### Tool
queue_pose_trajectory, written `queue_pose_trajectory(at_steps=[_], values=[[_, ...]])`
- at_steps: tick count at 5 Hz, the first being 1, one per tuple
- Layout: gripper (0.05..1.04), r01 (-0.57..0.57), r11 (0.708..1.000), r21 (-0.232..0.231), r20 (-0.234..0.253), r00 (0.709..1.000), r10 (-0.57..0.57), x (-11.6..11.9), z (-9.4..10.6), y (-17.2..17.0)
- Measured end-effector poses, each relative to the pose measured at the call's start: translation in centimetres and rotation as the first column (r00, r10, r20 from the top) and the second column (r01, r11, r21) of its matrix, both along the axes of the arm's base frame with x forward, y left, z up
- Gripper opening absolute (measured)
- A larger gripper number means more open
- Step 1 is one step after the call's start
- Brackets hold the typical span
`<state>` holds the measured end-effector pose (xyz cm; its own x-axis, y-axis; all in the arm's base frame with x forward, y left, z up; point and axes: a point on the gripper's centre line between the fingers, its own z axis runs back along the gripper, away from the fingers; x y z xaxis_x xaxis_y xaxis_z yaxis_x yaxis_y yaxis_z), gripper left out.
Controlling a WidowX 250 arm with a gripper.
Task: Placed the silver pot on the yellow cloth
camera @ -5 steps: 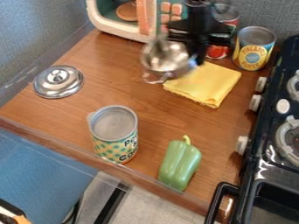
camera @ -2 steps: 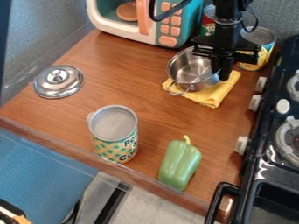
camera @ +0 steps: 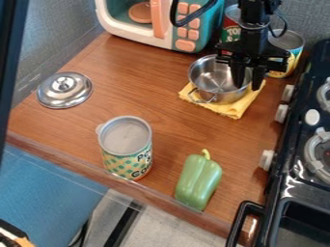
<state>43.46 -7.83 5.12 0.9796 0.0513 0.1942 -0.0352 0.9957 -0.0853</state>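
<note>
the silver pot (camera: 208,78) sits with its rim within the parted claw (camera: 247,87).

Fairly bright, soft light covers the desk (camera: 148,108) around the tool (camera: 248,81), while the tool itself is so dark that its parts nearly merge. Just beside it, the pot (camera: 216,79) catches pale glints and darker reflections inside its bowl, and the cloth (camera: 235,109) below looks bright, with faint shading along its folds. Well off to the picture's left of the tool, small white highlights sit on the domed lid (camera: 64,90). Nearer the camera than the tool, the pepper (camera: 198,182) has a mild sheen. Rightward, the black stove (camera: 296,140) shows glossy reflections.
</note>
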Motion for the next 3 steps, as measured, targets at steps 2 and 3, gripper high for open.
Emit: queue_pose_trajectory(at_steps=[2, 3], values=[[1.019, 0.011, 0.999, 0.053, 0.026, 1.0, -0.013, -0.2, 3.7, -0.6], [1.011, 0.01, 0.997, 0.072, 0.02, 1.0, -0.012, -0.3, 3.8, -0.3]])
